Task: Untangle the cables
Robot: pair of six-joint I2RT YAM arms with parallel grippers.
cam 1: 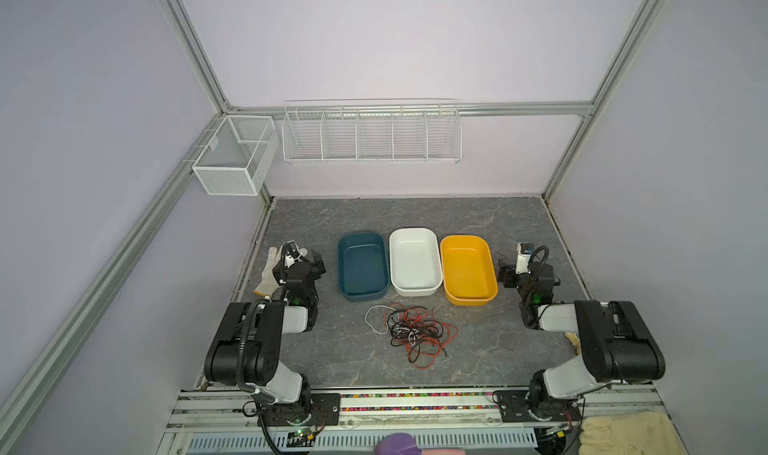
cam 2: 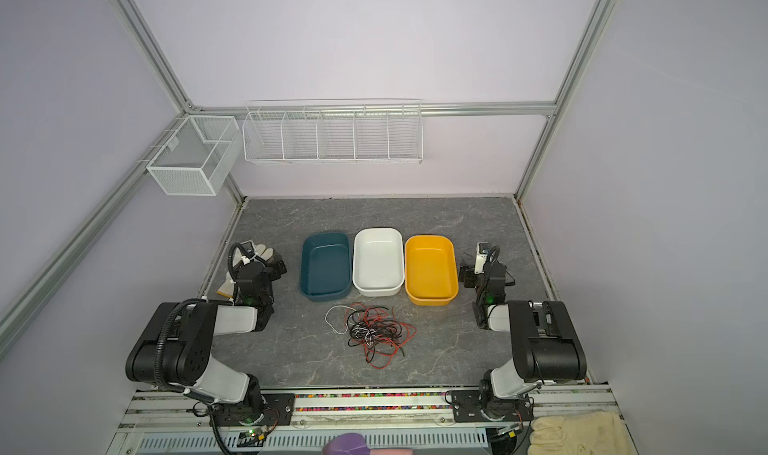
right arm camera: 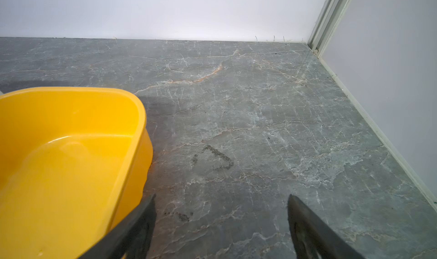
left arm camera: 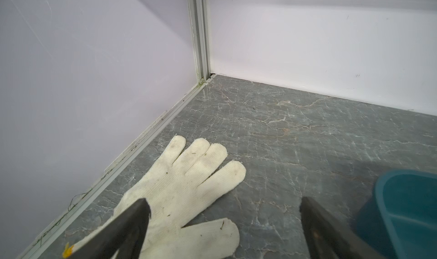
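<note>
Soft, even overhead light fills both top views; the wide-angle lens splays the frame posts [cam 1: 195,46] outward. In the right wrist view the yellow tub [right arm camera: 139,118] casts a faint shadow on the worktop [right arm camera: 236,104]. The teal tub [left arm camera: 402,182] blurs in the left wrist view.

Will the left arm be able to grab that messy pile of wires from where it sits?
Probably yes. The cables lie in the open on the table, with nothing between them and the left pincer, which is open and empty by a white glove.
</note>
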